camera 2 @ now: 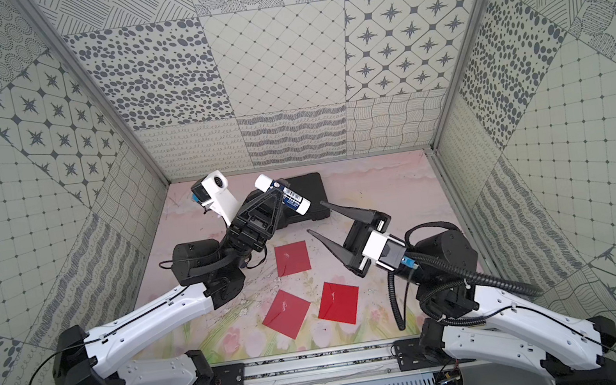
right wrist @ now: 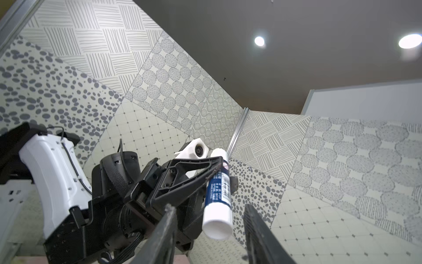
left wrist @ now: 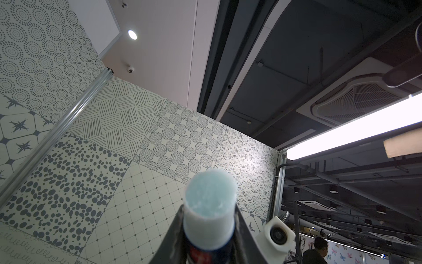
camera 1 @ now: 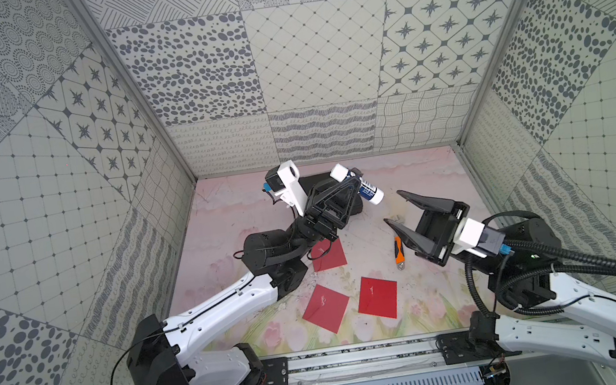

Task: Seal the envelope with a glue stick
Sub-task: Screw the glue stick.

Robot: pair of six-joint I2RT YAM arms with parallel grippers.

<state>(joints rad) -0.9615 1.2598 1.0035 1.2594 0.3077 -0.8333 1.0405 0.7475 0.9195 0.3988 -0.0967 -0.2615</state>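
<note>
I note the left tool [camera 1: 355, 182] clenched on the glue stick [camera 1: 372, 192], held above the far bench [camera 1: 417, 170], long axis slanting far-left to near-right, its white base end just beside the right tool [camera 1: 392, 207], which stands released.

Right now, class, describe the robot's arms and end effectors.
On the left arm and right arm: white shells, black joints, thin black cables. The left end effector and right end effector: black, tapered, triangular. A ribbed black hose follows the right arm.
</note>
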